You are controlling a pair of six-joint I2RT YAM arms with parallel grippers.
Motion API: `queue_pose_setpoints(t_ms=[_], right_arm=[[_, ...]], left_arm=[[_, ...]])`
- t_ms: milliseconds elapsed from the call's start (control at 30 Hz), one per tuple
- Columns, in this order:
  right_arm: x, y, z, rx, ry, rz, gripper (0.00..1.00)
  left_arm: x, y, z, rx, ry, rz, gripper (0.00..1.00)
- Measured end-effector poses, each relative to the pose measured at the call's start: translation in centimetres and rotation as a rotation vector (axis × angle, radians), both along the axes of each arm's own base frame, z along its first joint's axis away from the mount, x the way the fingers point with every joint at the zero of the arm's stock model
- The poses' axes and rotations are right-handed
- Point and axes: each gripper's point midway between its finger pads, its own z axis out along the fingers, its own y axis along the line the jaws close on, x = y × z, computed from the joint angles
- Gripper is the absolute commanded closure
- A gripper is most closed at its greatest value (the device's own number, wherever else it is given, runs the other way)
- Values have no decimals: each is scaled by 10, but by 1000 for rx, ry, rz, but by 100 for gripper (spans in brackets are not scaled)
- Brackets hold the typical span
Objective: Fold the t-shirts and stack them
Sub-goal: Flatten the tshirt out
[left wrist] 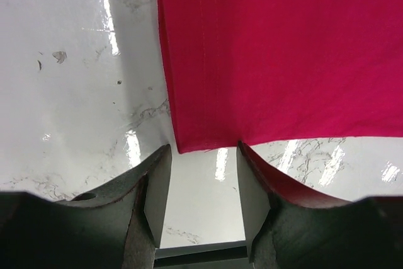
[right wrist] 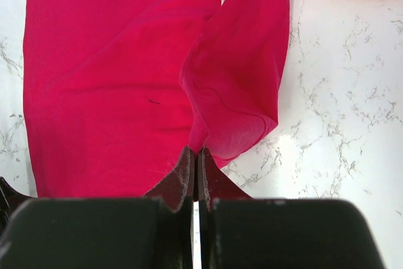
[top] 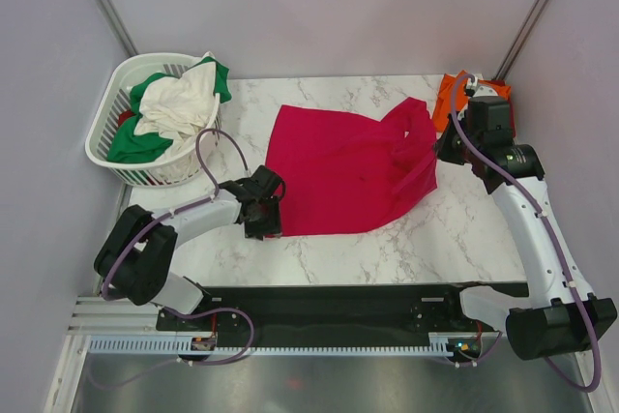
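progress: early, orange shirt folded at far right | pink shirt [top: 338, 171] mid-frame, unfolded | other shirts [top: 174, 103] in basket [top: 155, 176], upper left | left gripper [left wrist: 203, 147] spread | right gripper [right wrist: 195, 154] pinches pink shirt

In the top view the right arm [top: 493, 142] covers most of the orange t-shirt [top: 446, 103] at the far right, and the right wrist view cuts that shirt off at its top edge. The left hand [top: 266, 220] hides part of the near left edge of the crimson-pink t-shirt [top: 348, 171]. In the basket [top: 102, 147] so little of the dark red t-shirt [top: 124, 120] shows that its shape cannot be told.
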Motion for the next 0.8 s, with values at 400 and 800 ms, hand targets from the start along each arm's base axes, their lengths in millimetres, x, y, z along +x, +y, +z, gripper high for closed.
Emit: queue_pose_setpoints(t_ms=[400, 800], right_arm=[[-1, 0, -3, -2, 7, 0, 100], [-5, 0, 13, 12, -22, -7, 100]], left_arm=[[9, 3, -2, 46, -6, -8, 97], [29, -10, 63, -37, -145, -28, 98]])
